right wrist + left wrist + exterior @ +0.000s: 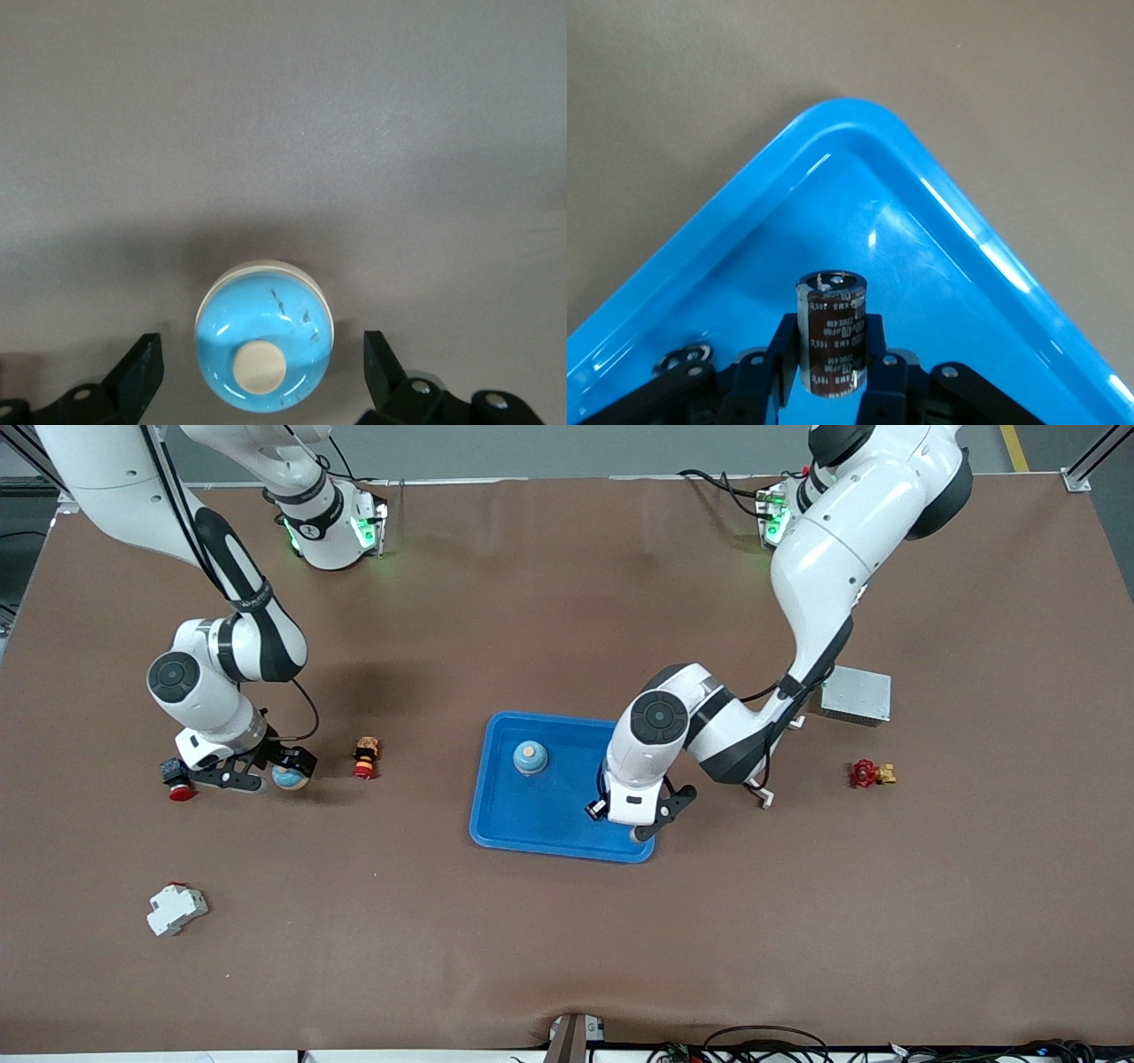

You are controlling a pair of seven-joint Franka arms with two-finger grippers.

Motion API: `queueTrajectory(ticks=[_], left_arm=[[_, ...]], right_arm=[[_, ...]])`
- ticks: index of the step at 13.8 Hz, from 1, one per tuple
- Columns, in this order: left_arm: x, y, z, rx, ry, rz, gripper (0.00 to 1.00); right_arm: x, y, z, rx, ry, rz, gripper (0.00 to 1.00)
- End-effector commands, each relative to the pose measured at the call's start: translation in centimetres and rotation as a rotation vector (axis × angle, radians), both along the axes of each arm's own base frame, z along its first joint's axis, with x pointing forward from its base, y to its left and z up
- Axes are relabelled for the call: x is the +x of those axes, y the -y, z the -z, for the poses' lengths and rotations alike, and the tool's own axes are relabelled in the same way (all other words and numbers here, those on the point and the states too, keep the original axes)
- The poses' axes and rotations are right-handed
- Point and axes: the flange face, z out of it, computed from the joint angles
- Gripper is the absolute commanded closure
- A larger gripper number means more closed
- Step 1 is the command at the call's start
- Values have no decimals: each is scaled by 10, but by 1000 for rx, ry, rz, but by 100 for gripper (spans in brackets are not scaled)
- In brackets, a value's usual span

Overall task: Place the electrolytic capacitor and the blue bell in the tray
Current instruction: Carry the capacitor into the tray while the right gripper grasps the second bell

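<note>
The left gripper (620,815) was positioned over the blue tray (532,815), above the tray corner that lay nearest the front camera at the left arm's end. Its jaws were pinched on the electrolytic capacitor (832,335), a dark cylindrical can with pale print. In the left wrist view the capacitor's long axis ran along the fingers (782,354), with the visible end turned up toward the wrist camera. The rounded corner of the tray rim (859,119) lay directly ahead of the can. Whether the capacitor touched the tray floor could not be determined.

The right gripper (266,778) was positioned low over the table (567,957), well apart from the tray and toward the right arm's end. Its jaws were spread wide, with the blue bell (265,336) centred between the two fingertips (142,367) and touching neither. The bell rested dome-up on the table, with its cream button facing the wrist camera.

A second blue domed item (530,757) was already in the tray, near the rim farthest from the front camera.

Judgement: the release of the capacitor depended only on the can being inside the rim, which it was. The bell belonged to the right arm, which was much the nearer; the jaws needed only to close across the dome's width
</note>
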Motion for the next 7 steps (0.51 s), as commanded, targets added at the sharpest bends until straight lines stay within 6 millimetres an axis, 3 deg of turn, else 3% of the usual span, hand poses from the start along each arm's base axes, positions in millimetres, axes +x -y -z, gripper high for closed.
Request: queueTrajectory(ticks=[1, 5, 6, 7], left_arm=[[5, 2, 6, -5, 1, -25, 100], [3, 2, 15, -1, -12, -25, 100], [3, 2, 16, 0, -14, -25, 100], [3, 2, 16, 0, -13, -24, 100]], right_arm=[[-2, -2, 2, 4, -6, 3, 0], [-3, -4, 2, 5, -7, 4, 1], [-3, -5, 2, 5, -9, 1, 26], [-3, -4, 2, 5, -9, 3, 62]])
